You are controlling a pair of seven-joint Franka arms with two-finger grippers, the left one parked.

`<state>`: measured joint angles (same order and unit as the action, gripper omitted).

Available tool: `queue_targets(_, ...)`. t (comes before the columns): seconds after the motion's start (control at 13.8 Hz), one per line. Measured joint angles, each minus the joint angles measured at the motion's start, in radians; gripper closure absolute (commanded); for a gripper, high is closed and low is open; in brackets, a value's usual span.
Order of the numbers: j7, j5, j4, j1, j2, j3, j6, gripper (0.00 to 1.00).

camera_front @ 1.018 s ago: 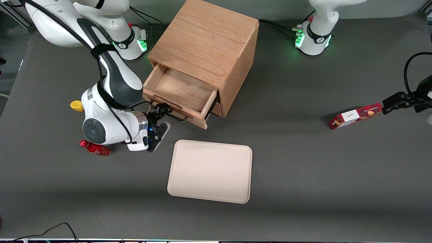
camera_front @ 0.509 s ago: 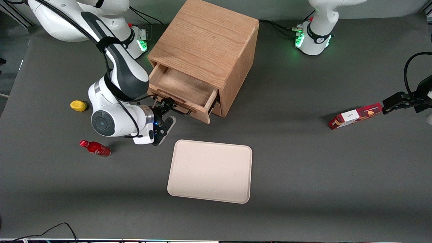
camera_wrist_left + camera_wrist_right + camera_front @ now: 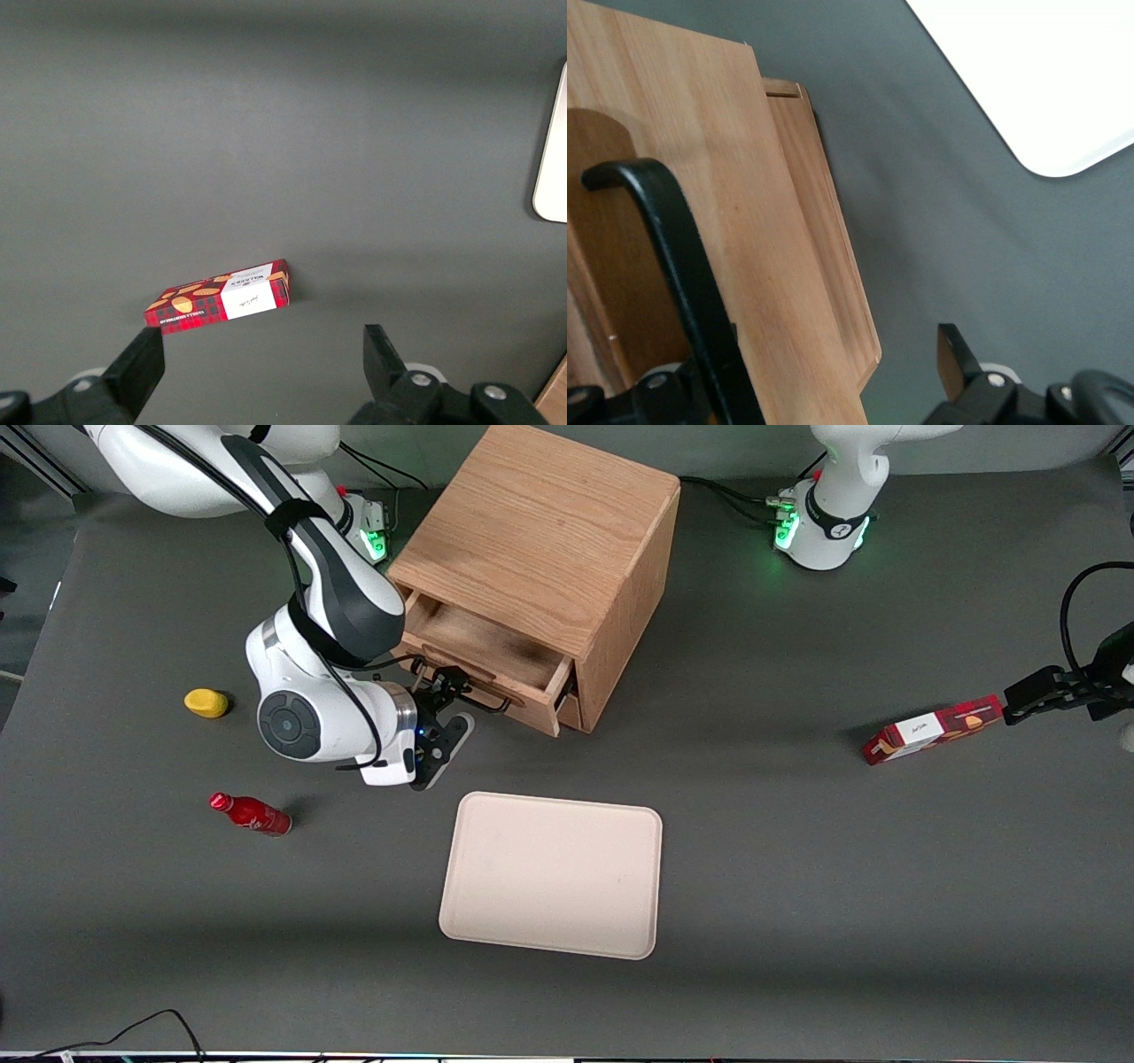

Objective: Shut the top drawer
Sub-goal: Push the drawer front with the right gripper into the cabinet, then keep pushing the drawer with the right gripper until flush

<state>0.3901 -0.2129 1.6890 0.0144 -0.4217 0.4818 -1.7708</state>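
Observation:
The top drawer (image 3: 483, 654) sticks partly out of the oak cabinet (image 3: 540, 531), and its inside shows bare wood. A black wire handle (image 3: 483, 703) runs along its front panel. My gripper (image 3: 449, 710) is right at that front panel, nearer the front camera than the drawer, and it is open. In the right wrist view the panel (image 3: 744, 221) and the handle (image 3: 682, 257) fill the space between the spread fingers of the gripper (image 3: 806, 381). One fingertip (image 3: 950, 352) shows over the grey table. The gripper holds nothing.
A cream tray (image 3: 549, 872) (image 3: 1045, 71) lies flat on the table nearer the front camera than the cabinet. A red bottle (image 3: 250, 813) and a yellow object (image 3: 205, 702) lie toward the working arm's end. A red box (image 3: 935, 729) (image 3: 221, 305) lies toward the parked arm's end.
The drawer has slid farther into the cabinet over the last second. My gripper and forearm moved with it toward the cabinet, staying against its front panel.

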Motion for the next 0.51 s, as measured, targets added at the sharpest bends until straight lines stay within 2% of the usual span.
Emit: queue_targets(0.51, -0.064, 0.002, 0.035, -0.001, 0.021, 0.047, 0.0, 0.0)
